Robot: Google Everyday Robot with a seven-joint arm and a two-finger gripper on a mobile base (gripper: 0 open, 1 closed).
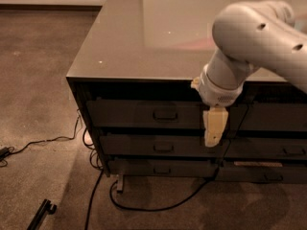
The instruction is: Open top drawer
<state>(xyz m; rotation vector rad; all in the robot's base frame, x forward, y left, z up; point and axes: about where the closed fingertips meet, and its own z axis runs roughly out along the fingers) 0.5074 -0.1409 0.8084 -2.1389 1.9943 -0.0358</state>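
The top drawer (pixel 144 114) is a wide, dark grey-brown front just under the table top, with a small rectangular pull (pixel 165 114) at its centre. It looks closed, flush with the drawers below. My gripper (pixel 214 128) hangs from the white arm (pixel 249 42) in front of the drawer's right end, to the right of the pull and not touching it. Its cream fingers point down, reaching over the second drawer (pixel 158 146).
The glossy table top (pixel 144 37) overhangs the drawers. A third drawer (pixel 160 168) sits lowest, and a neighbouring stack (pixel 273 119) stands to the right. Black cables (pixel 144 207) trail on the carpet below and to the left. A dark object (pixel 42 211) lies at bottom left.
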